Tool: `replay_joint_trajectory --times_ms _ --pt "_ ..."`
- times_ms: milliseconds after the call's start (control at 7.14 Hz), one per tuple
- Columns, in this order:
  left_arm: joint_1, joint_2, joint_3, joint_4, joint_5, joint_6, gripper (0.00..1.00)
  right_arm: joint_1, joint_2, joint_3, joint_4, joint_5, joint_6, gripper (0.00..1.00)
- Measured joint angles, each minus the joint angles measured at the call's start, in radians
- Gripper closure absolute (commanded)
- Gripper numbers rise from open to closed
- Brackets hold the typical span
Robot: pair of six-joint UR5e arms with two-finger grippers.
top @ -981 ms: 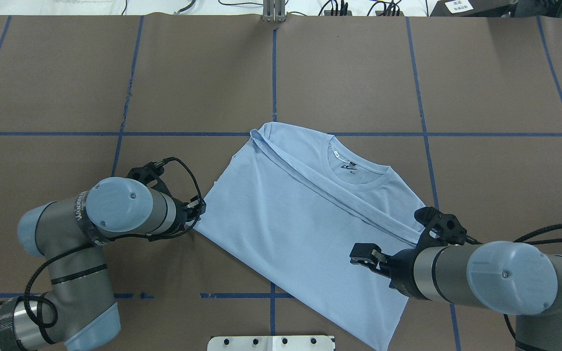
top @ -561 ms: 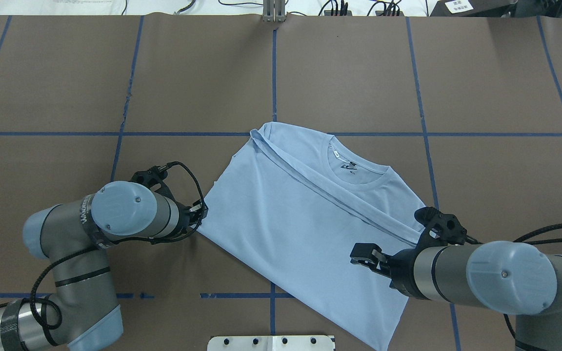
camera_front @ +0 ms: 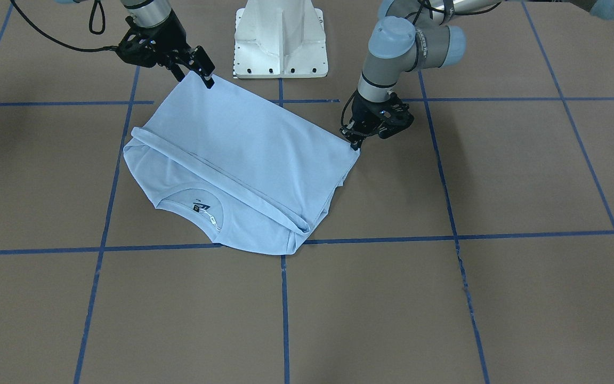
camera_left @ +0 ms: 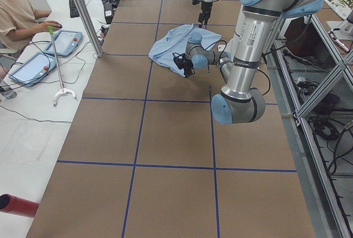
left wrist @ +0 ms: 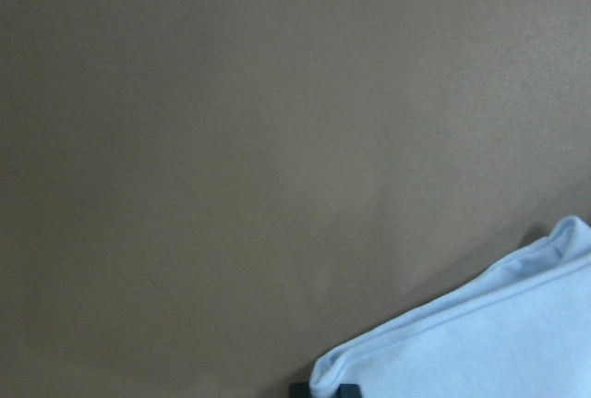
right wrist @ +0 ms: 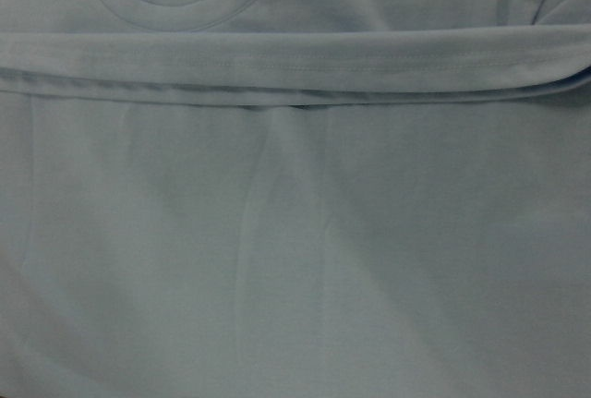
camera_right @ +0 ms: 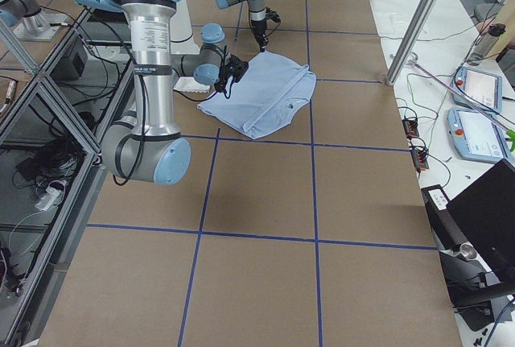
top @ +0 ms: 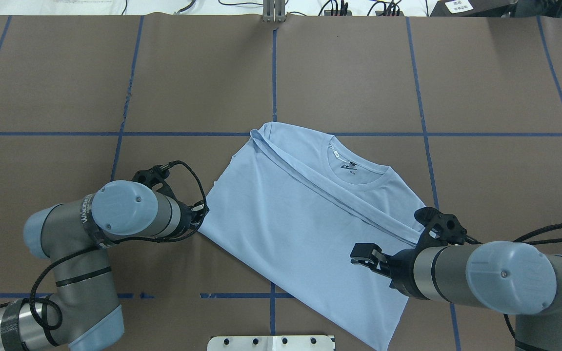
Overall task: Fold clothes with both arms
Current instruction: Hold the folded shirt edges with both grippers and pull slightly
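At the table's near edge, by the robot, both arms are working low corners of the light blue T-shirt [top: 305, 209]. The right gripper [camera_front: 200, 66] is hovering over the near corner, jaws spread, grasping nothing; it looks poised to pinch. The left gripper [camera_front: 357, 140] is sitting at the shirt's left corner, probably to lift it, and it is clenched on the cloth. The shirt is lying mid-table, folded once, long axis running diagonally from far-left to near-right. Its collar [top: 356, 168] is facing the table's far edge.
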Motion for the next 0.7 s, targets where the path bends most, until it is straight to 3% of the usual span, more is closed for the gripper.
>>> replay_joint_trajectory --times_ms 420,701 --pt "-0.081 -0.001 0.009 0.004 0.008 0.150 1.00 0.000 0.012 -0.017 0.000 -0.049 0.003 0.00" --pt "-0.171 -0.081 0.096 -0.009 0.044 0.271 1.00 -0.001 0.045 -0.040 0.005 -0.081 0.007 0.00"
